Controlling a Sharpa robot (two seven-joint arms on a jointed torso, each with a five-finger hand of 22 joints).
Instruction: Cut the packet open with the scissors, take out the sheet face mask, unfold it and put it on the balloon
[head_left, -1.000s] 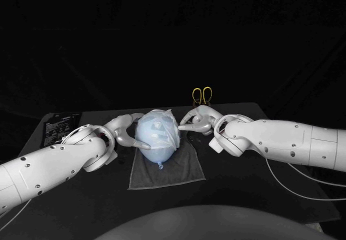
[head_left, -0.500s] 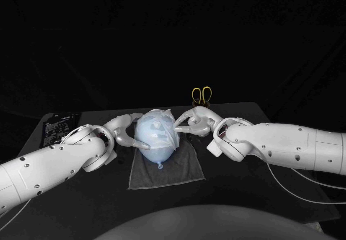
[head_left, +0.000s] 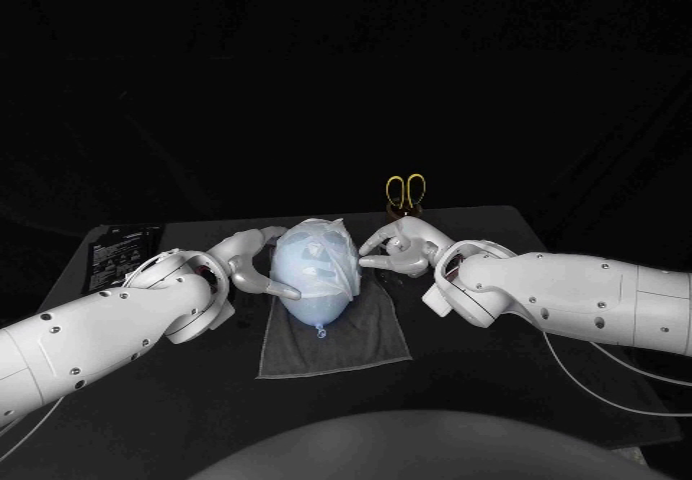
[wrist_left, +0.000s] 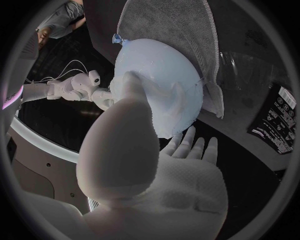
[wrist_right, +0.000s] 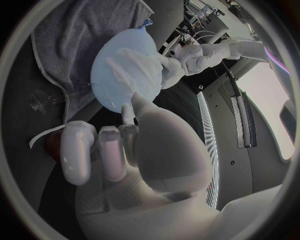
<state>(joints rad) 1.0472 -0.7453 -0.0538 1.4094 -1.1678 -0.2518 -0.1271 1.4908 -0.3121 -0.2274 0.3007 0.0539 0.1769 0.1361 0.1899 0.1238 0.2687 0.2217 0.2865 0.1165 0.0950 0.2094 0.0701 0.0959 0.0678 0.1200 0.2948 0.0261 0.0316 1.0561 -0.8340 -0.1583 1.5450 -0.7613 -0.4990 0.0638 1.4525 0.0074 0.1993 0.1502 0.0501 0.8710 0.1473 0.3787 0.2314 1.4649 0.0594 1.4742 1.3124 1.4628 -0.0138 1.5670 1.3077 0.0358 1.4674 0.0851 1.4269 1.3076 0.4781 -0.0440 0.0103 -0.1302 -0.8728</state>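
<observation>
Pale-blue balloon (head_left: 306, 285) lies on a grey towel (head_left: 339, 345) mid-desk (head_left: 490, 390), with the sheet mask (head_left: 332, 245) draped over it. The balloon is likely light, springy and apt to roll. The mask looks thin, limp and probably clingy, so it is best taken by its edge. Left hand (head_left: 248, 262) rests wide open against the balloon's side. Right hand (head_left: 401, 245) sits beside the mask's edge, fingers (wrist_right: 100, 150) curled in — whether they pinch it, I cannot tell. Scissors (head_left: 405, 190) sit just behind the right hand — clear of the balloon.

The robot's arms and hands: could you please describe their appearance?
The left arm and right arm are rounded white shells with small dark holes; the left hand and right hand are silver. A thin white cable hangs under the right arm.
</observation>
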